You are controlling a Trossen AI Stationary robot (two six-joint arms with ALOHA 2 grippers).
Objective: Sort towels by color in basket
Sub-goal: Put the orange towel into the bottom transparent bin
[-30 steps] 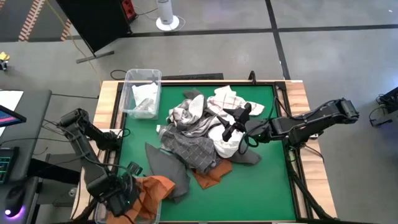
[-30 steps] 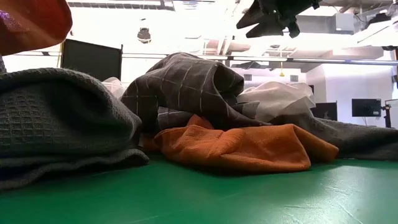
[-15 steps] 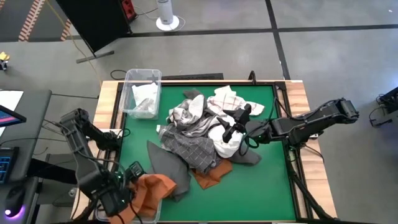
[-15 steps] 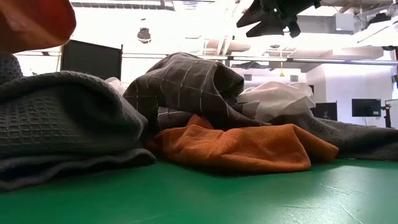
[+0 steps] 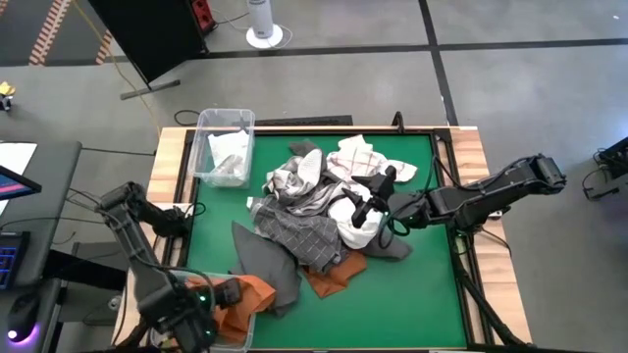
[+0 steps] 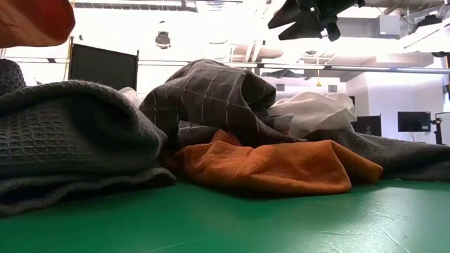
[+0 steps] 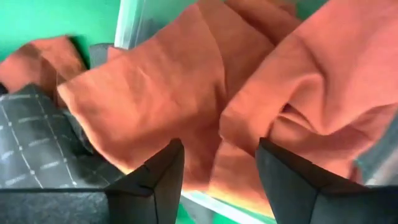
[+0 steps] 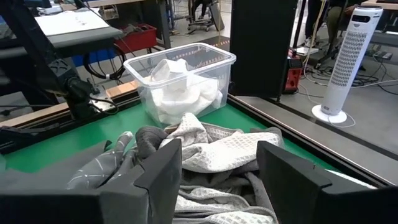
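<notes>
Green desk [image 5: 412,294] heaped mid-surface with mixed towels [image 5: 319,211]. Rust-orange towel [image 5: 240,299] draped over near-left bin rim, beneath left end effector [image 7: 219,180], fingers apart. Right end effector [image 5: 370,194] hovering over heap, fingers apart, empty.

Soft waffle-textured cloth towels [image 6: 211,133] on matt green table [image 6: 281,225]; clear glossy plastic bin [image 8: 186,81].

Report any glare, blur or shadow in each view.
Low view: the bright room behind is blown out, and the right claw is a dark silhouette. Left wrist view: the orange towel is soft and slightly blurred. High and right wrist views: even light, with the clear bin sharp.
</notes>
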